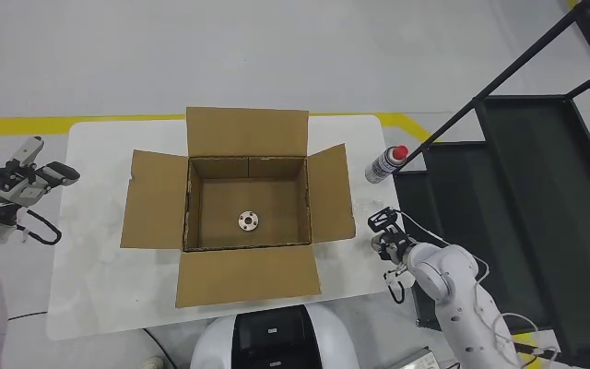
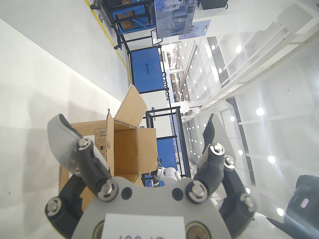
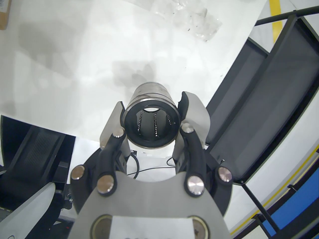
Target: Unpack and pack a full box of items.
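An open cardboard box with all flaps spread sits mid-table; a small metal ring-shaped part lies on its floor. My right gripper is over the table's right front edge, shut on a steel linear bearing, a hollow cylinder with ball rows inside. A spray can with a red cap stands at the table's back right. My left gripper hangs open beyond the table's left edge, pointing across toward the box, with nothing between its fingers.
A clear plastic bag lies on the white table between the right gripper and the spray can. Dark metal steps with a diagonal rail stand just right of the table.
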`<state>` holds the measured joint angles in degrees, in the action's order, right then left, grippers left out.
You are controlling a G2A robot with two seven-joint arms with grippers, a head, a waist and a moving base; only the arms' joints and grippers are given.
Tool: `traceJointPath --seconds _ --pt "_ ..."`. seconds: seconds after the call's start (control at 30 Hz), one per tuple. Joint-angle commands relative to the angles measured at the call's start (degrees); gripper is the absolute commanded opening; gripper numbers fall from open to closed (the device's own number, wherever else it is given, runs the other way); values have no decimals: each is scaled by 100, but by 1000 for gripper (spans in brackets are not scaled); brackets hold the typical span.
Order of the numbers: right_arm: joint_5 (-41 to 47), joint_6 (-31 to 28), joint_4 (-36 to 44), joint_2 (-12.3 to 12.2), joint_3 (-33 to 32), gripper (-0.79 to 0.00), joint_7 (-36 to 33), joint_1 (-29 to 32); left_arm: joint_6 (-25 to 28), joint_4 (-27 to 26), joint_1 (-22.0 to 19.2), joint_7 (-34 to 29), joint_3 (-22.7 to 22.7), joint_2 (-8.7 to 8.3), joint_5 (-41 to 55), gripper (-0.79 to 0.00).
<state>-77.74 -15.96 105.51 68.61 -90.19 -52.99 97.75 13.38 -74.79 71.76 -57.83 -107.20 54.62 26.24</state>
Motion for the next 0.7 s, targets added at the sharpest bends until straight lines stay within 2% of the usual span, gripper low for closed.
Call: traceJointPath --seconds 0.0,0.33,0.67 --pt "-55 51 -117 1 53 -785 33 -94 0 0 0 0 0 0 0 0" --pt "287 -1 -905 6 195 -785 363 -656 0 0 0 0 0 0 0 0" --pt "498 104 -1362 -4 196 -785 632 -864 0 0 0 0 0 0 0 0"
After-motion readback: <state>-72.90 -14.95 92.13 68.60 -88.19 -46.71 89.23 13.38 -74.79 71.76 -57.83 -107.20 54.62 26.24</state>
